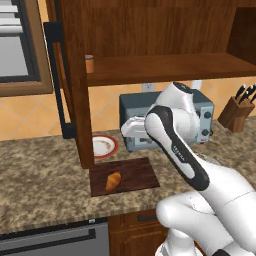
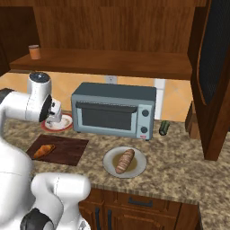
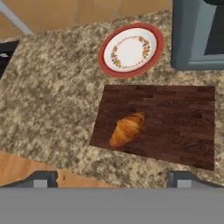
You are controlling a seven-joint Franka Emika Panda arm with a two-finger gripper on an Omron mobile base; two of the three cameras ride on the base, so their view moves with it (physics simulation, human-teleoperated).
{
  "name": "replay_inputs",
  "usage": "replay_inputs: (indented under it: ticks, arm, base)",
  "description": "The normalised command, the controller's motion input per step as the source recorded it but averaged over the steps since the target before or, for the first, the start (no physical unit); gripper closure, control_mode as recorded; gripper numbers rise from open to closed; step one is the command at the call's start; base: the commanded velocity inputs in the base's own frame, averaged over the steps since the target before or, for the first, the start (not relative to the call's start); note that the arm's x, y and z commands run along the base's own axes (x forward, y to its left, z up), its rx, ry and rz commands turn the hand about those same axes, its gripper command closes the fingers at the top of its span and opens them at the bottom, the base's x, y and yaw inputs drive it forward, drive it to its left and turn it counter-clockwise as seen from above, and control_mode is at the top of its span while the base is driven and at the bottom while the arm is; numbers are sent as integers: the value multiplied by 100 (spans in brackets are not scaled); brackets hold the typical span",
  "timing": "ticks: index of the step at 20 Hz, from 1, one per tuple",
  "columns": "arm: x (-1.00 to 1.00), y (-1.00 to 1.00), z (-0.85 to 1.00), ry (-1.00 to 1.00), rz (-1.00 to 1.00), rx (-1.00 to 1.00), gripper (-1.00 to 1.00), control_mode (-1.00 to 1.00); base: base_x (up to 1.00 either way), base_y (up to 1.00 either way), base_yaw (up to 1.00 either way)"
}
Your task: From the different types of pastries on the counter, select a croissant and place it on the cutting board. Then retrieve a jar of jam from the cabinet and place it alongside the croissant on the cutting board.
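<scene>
The golden-orange croissant (image 1: 113,181) (image 2: 44,151) (image 3: 127,128) lies on the left part of the dark wooden cutting board (image 1: 134,172) (image 2: 67,149) (image 3: 175,122). My gripper (image 3: 113,180) hangs above the board's near edge, open and holding nothing, with the fingertips (image 3: 42,179) far apart. The small orange-brown jar of jam (image 1: 89,64) (image 2: 34,51) stands at the left end of the cabinet's shelf (image 1: 165,67) (image 2: 108,63). The striped brown sausage-shaped pastry (image 2: 125,161) rests on a pale plate on the granite counter (image 1: 40,170) (image 2: 179,166).
An empty red-rimmed plate (image 1: 103,146) (image 3: 130,49) sits behind the board. The grey toaster oven (image 2: 114,112) stands under the shelf. One open cabinet door hangs at the left above the counter, and another open door (image 2: 215,67) hangs at the right. A knife block (image 1: 237,112) stands at the far right.
</scene>
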Motion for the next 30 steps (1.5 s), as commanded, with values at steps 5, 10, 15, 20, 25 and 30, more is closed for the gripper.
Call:
replay_inputs:
  ticks: [5, 10, 15, 20, 25, 30]
  arm:
    - [-30, -29, 100, -66, 54, -1, -100, -100]
    - [-31, -38, 100, -69, 54, -4, -100, -100]
    - [-20, -21, 100, -60, 51, -7, -100, -100]
    - [29, 10, 26, 2, 18, -7, -100, -100]
    - [41, -18, 88, -1, 16, 0, -100, -100]
    - [49, 19, 5, -2, 3, -6, -100, -100]
  base:
    - [0, 0, 0]
    - [0, 0, 0]
    - [0, 0, 0]
    - [0, 0, 0]
    - [0, 0, 0]
    - [0, 0, 0]
